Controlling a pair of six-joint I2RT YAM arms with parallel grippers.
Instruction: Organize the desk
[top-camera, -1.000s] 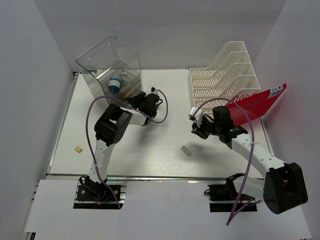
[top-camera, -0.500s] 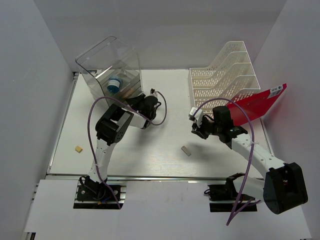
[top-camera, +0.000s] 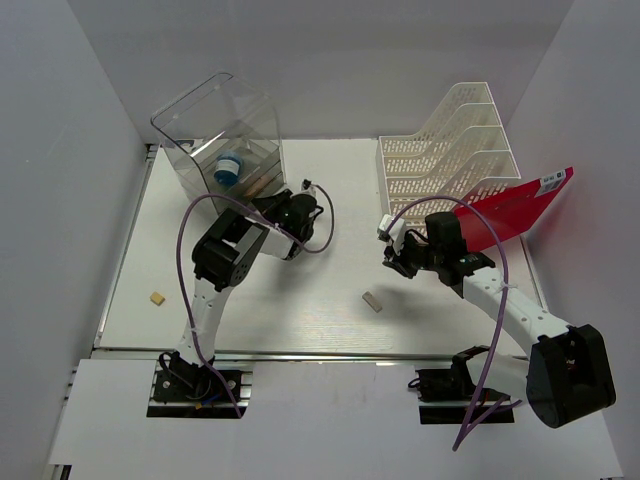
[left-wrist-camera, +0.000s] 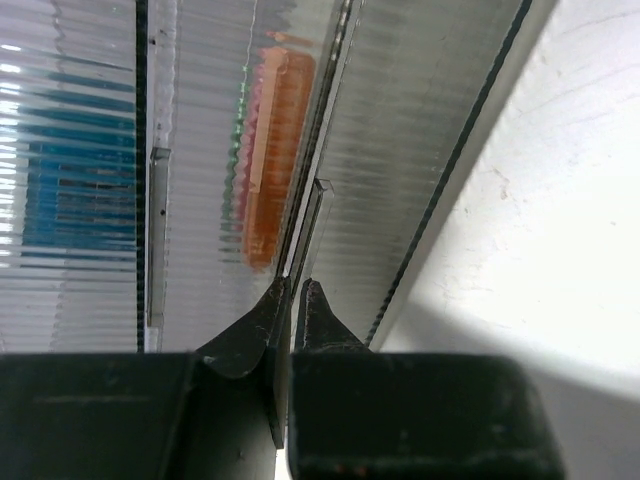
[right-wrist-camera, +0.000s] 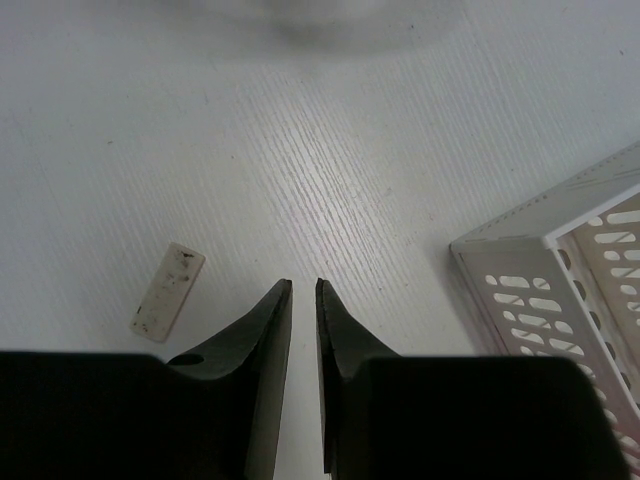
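Note:
The desk is a white tabletop with a silver rail along its near edge. My left gripper is at the lower front of the clear plastic drawer box. In the left wrist view its jaws are shut on a thin clear plastic edge of that box. Behind the ribbed plastic I see an orange item and a blue item. My right gripper hovers low over the desk with its jaws almost together and empty.
A small white eraser lies left of the right gripper, and shows in the right wrist view. A tan block lies at the near left. The white file rack stands at the back right, with a red folder leaning beside it.
My left gripper has shifted slightly left and toward the drawer box, which has moved a little. The right arm has not moved.

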